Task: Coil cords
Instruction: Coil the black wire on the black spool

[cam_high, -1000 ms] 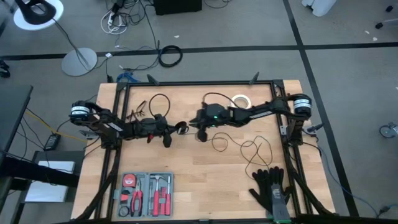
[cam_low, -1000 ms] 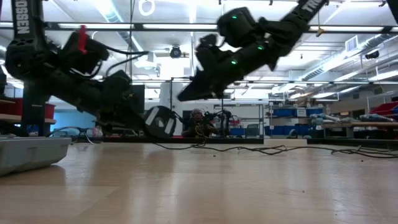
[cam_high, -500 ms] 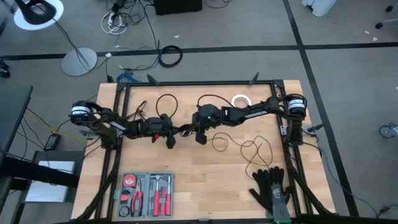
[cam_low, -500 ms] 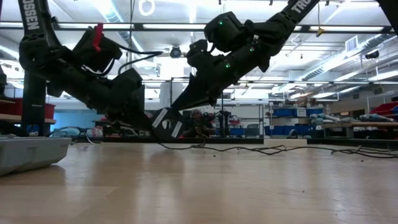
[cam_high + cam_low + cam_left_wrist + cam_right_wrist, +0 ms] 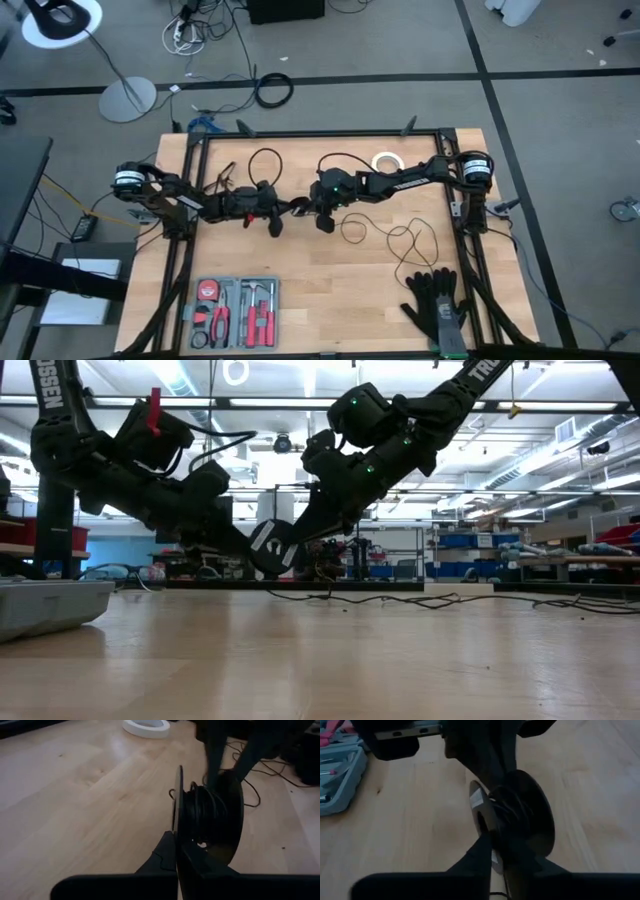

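Left tool (image 5: 285,209): its fingers are pressing together on the rim of the round black puck (image 5: 207,817), holding it off the surface near the middle of the table.
Right tool (image 5: 305,206): its fingers are closing on the same puck from the opposite side; the right wrist view is showing them nipped against the disc's edge.
Puck: it is standing on edge between the two tools, with black cord wound around its hub between two thin discs.
Cord (image 5: 400,238): the loose part is lying in thin loops on the wooden surface (image 5: 330,270) toward the right arm's side.
High view only: it is showing the white tape ring (image 5: 386,161) near the far edge, the tool case (image 5: 235,310) and the black gloves (image 5: 436,300) at the near edge.
Low view only: it is showing the puck (image 5: 272,547) raised clear above the surface, and cord trailing flat along the boards.
Left wrist view only: it is showing the windings on the hub and the tape ring (image 5: 146,727) beyond.
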Controlling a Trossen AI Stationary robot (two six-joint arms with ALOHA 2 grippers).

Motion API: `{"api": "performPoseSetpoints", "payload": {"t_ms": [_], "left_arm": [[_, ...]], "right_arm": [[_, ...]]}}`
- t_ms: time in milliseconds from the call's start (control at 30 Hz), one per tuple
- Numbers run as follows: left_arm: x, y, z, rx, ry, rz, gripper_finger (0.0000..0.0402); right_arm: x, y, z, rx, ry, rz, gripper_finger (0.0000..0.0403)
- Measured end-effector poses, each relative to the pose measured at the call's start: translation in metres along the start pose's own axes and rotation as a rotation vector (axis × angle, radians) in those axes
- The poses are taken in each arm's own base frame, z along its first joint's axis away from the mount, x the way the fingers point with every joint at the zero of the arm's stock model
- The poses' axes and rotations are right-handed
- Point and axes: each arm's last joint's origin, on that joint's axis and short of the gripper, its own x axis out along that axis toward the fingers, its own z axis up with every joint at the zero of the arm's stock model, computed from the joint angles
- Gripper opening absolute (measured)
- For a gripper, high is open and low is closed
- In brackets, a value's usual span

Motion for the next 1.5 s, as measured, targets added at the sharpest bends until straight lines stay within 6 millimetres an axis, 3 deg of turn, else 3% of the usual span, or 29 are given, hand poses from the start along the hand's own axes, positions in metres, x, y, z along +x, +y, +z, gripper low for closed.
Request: {"api": "performPoseSetpoints", "payload": {"t_ms": [67, 600, 733, 967, 1167, 1500], "left_arm": [[0.0, 0.0, 0.0, 0.0, -0.005, 0.001, 0.0], [0.0, -0.001, 0.001, 0.016, -0.008, -0.032, 0.0007], [0.0, -0.001, 0.002, 0.016, -0.008, -0.036, 0.0025], [-0.001, -0.006, 0.013, 0.007, -0.112, -0.117, 0.0068], [-0.004, -0.011, 0.027, 0.009, -0.253, -0.184, 0.0073], [-0.007, -0.013, 0.033, 0.031, -0.329, -0.217, 0.0074]], "right_arm": [[0.0, 0.0, 0.0, -0.002, -0.002, 0.003, 0.001], [0.0, 0.001, 0.002, 0.012, -0.022, -0.008, 0.0002], [0.0, 0.002, 0.003, 0.012, -0.028, -0.005, 0.0001], [-0.03, 0.015, 0.021, -0.014, -0.055, 0.0, 0.0], [-0.059, 0.019, 0.038, -0.039, -0.106, -0.005, 0.0], [-0.066, 0.029, 0.04, -0.062, -0.127, -0.01, 0.0]]}}
